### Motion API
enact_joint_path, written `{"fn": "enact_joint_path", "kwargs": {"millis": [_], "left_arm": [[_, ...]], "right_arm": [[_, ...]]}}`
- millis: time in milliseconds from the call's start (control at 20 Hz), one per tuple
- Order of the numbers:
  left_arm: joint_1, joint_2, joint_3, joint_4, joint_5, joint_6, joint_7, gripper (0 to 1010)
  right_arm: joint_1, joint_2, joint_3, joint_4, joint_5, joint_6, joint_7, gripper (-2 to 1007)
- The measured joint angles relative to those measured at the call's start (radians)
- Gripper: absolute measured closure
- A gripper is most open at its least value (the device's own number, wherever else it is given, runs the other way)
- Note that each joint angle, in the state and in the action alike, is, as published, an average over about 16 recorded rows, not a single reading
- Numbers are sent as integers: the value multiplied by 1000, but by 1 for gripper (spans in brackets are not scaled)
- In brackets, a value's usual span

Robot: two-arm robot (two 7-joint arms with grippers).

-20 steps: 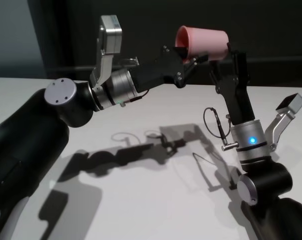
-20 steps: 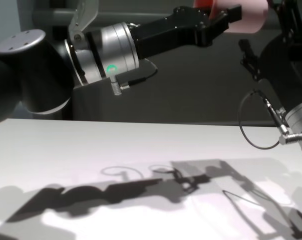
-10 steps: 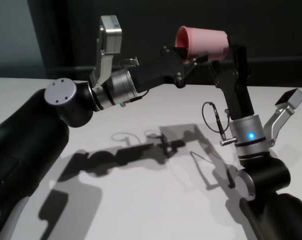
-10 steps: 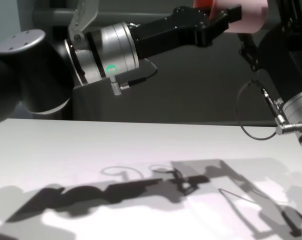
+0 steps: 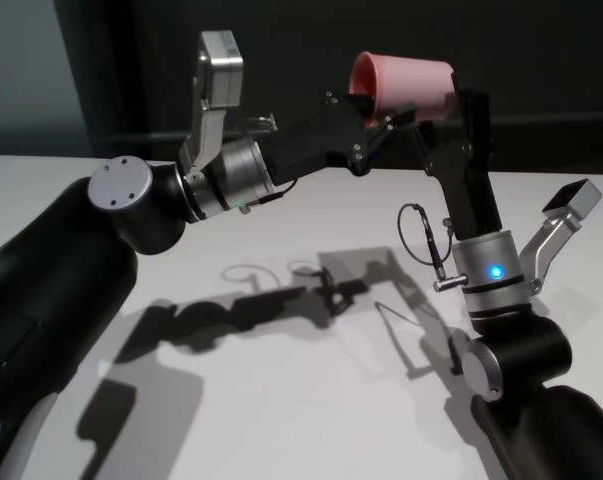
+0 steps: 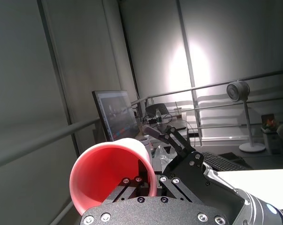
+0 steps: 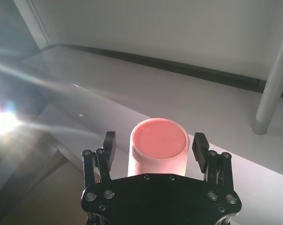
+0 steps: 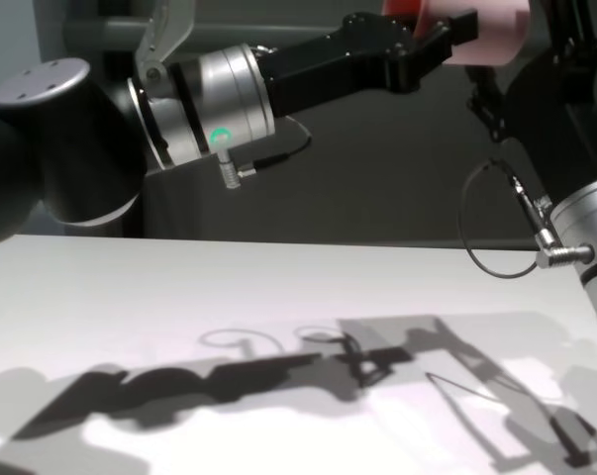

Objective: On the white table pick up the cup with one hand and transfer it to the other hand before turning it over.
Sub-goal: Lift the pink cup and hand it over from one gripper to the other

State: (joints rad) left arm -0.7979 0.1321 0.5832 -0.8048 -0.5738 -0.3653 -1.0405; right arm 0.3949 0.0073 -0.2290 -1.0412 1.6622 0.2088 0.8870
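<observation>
Lying between the open right gripper, cup.

Cup: smooth pink plastic, soft sheen inside, matt flat base with a thickened rim. Table: plain matt white top, no visible grain, takes sharp shadows. Left gripper and right gripper: matt black plates with bright metal screw heads, ridged finger pads; wrists are brushed silver metal cylinders, arm shells glossy black, cable thin black rubber-like.
</observation>
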Motion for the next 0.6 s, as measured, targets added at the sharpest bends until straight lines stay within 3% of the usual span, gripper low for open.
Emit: {"fn": "enact_joint_path", "kwargs": {"millis": [600], "left_arm": [[0, 0, 0, 0, 0, 0, 0, 954]], "right_arm": [[23, -4, -28, 28, 22, -8, 14, 3]]}}
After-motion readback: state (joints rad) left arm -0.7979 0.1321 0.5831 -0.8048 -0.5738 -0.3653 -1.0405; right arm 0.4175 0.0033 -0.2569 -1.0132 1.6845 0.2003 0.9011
